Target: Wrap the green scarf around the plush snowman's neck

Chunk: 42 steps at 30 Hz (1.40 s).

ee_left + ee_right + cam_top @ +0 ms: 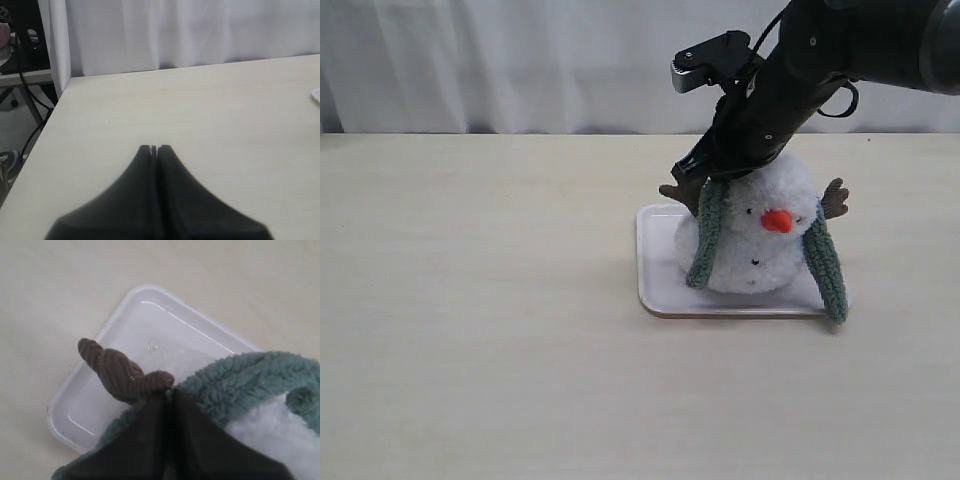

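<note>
We are seeing the right gripper (pixel 170 391), black jaws pressed together and pinching the long fuzzy grey-green scarf (pixel 240 382) where it is meeting the brown corduroy twig arm (pixel 120 371) of the fluffy white plush snowman (pixel 760 235). The scarf is looping over the snowman, one end hanging down each side of its face. The snowman is sitting on a flat white rectangular tray (pixel 655 280) on a pale wooden table (pixel 470 320). The left gripper (pixel 154 148), also closed, is hovering over tabletop well apart from the tray.
</note>
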Each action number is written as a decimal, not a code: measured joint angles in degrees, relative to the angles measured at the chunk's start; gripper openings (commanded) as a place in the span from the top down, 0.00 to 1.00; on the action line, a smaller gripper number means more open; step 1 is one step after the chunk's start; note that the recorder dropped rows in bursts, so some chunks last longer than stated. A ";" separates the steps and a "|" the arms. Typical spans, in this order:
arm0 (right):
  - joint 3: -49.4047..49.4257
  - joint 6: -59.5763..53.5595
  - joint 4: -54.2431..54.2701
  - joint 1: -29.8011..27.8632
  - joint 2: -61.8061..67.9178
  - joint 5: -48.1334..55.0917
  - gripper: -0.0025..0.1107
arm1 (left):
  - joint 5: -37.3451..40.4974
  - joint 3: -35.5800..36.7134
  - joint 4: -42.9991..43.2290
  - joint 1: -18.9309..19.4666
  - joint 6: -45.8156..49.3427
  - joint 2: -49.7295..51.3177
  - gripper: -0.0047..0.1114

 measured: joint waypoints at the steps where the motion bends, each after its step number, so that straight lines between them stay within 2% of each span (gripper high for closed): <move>1: -0.31 0.00 -0.11 0.00 0.09 0.88 0.94 | 0.00 0.00 0.00 0.00 0.00 0.00 0.96; 9: -0.60 -0.24 -0.20 0.00 2.65 2.17 0.94 | 0.00 0.00 0.00 0.00 0.00 0.00 0.96; 21: -0.60 -2.14 0.66 0.00 3.78 -1.58 0.94 | 0.00 0.00 0.00 0.00 0.00 0.00 0.96; 35: -0.60 -3.84 3.41 0.00 -6.16 -2.52 0.94 | 0.00 0.00 0.00 0.00 0.00 0.00 0.96; 42: 1.79 -7.92 6.83 0.00 -7.07 3.19 0.94 | 0.00 0.00 0.00 0.00 0.00 0.00 0.96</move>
